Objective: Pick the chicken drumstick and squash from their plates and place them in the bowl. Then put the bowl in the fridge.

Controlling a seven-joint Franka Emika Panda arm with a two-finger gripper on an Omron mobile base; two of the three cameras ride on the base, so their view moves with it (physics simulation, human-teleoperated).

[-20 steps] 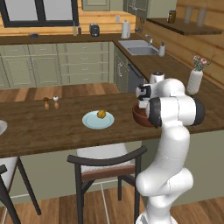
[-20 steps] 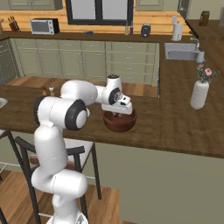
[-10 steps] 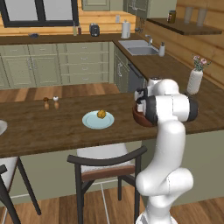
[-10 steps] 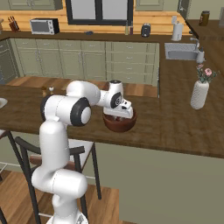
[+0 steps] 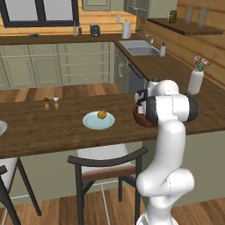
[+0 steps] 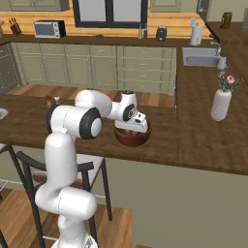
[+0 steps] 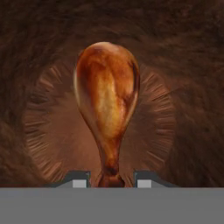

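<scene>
Pincer (image 7: pixel 111 178) pinching chicken drumstick (image 7: pixel 107 109) bone end, inside bowl (image 6: pixel 131 136).

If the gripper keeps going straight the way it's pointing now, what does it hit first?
The chicken drumstick: its bone end sits between the gripper fingertips and its thick end lies straight ahead. Right behind it is the inside bottom of the bowl, probably very close, though depth is hard to judge.

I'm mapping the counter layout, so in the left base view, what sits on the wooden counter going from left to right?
Whitish plate edge → salt and pepper shakers → pale blue plate carrying the squash → bowl → vase of flowers.
</scene>
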